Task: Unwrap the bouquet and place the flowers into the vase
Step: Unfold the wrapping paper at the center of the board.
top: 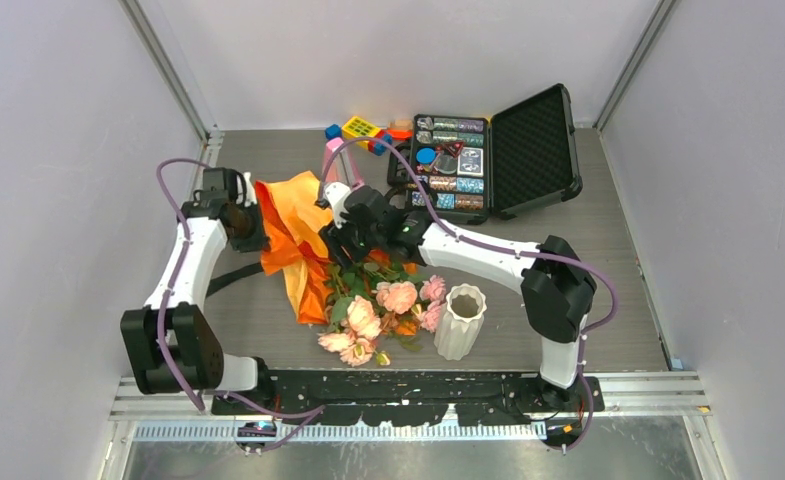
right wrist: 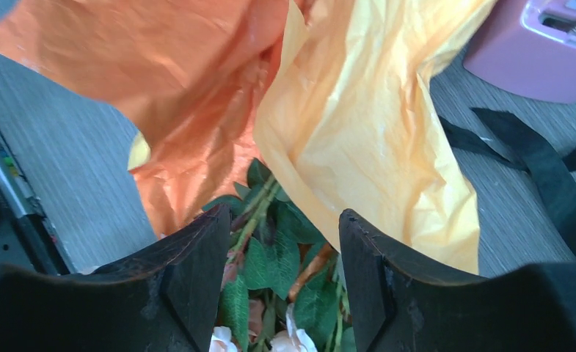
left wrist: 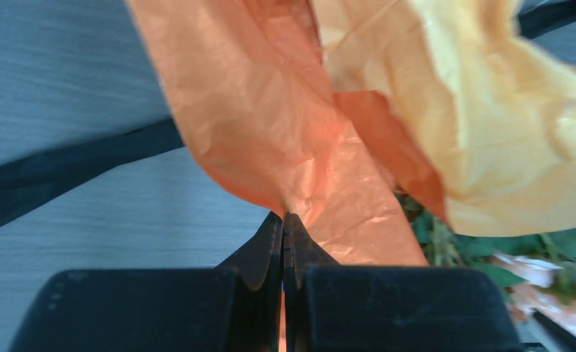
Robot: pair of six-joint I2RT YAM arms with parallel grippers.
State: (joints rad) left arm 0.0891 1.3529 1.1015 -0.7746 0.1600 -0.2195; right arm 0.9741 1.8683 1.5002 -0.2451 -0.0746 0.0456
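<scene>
With left jaws clamped on the paper (left wrist: pixel 270 147) and right jaws apart over the flowers (right wrist: pixel 270 257), the paper probably wanted slow pulling toward frame-left.

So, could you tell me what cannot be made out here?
Green rose stems: top view, mostly hidden beneath the right end effector and crinkled orange paper.
Black ribbon: left wrist view, cut by the left edge, other end behind the paper.
Pink plastic object: right wrist view, cropped by the corner.
Items in the open black case: top view, too small.
</scene>
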